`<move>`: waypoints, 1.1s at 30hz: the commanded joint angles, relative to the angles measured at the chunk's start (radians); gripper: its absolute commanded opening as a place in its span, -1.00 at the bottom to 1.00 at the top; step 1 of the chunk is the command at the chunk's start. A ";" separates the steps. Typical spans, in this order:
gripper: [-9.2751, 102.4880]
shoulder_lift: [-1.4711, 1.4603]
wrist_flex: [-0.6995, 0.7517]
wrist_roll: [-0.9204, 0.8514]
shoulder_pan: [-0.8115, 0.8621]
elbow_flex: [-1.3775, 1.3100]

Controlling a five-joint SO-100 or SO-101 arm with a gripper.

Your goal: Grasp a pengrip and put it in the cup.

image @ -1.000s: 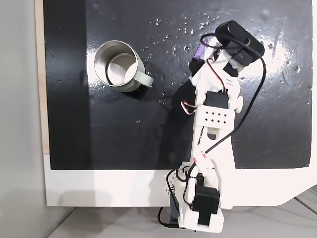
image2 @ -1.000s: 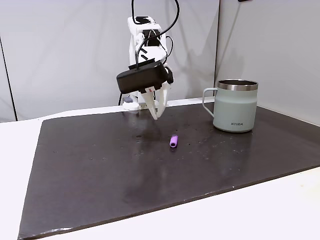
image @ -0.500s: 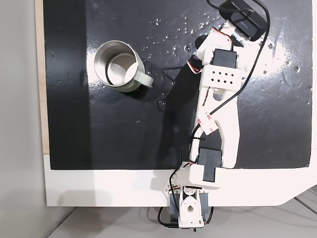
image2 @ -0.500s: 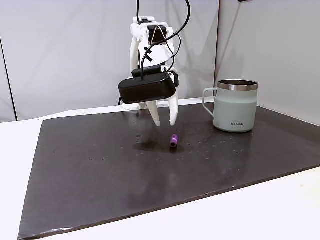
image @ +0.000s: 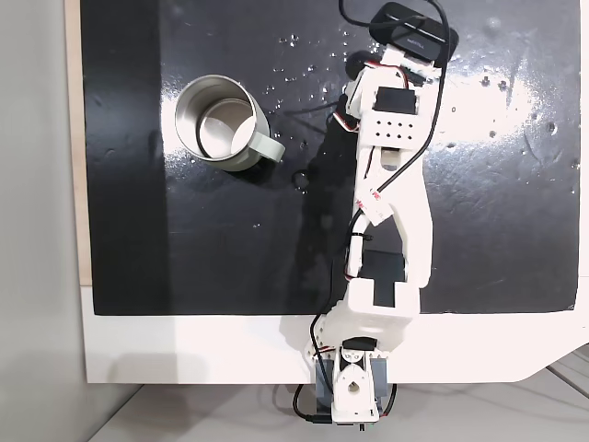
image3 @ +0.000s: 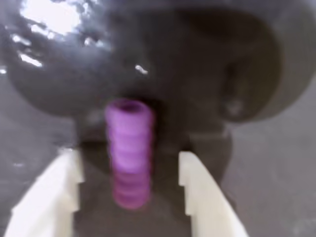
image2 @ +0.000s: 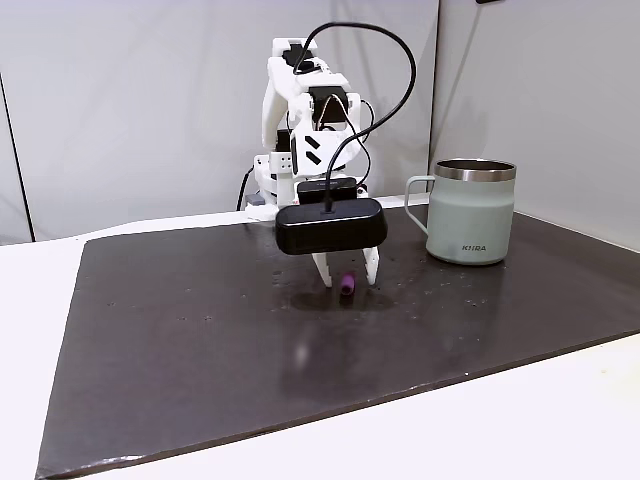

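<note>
Parted gripper (image3: 129,163) astride pengrip (image3: 129,153), seemingly untouched.

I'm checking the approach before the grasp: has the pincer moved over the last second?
Yes. In a fixed view the pincer has dropped toward the mat and shifted right toward the cup, now straddling the pengrip.

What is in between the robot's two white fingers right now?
The purple pengrip lies on the black mat between the open gripper's fingers, touching neither. The wrist view shows it best.
</note>
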 commanded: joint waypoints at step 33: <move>-0.84 0.453 0.244 0.451 -0.034 -0.273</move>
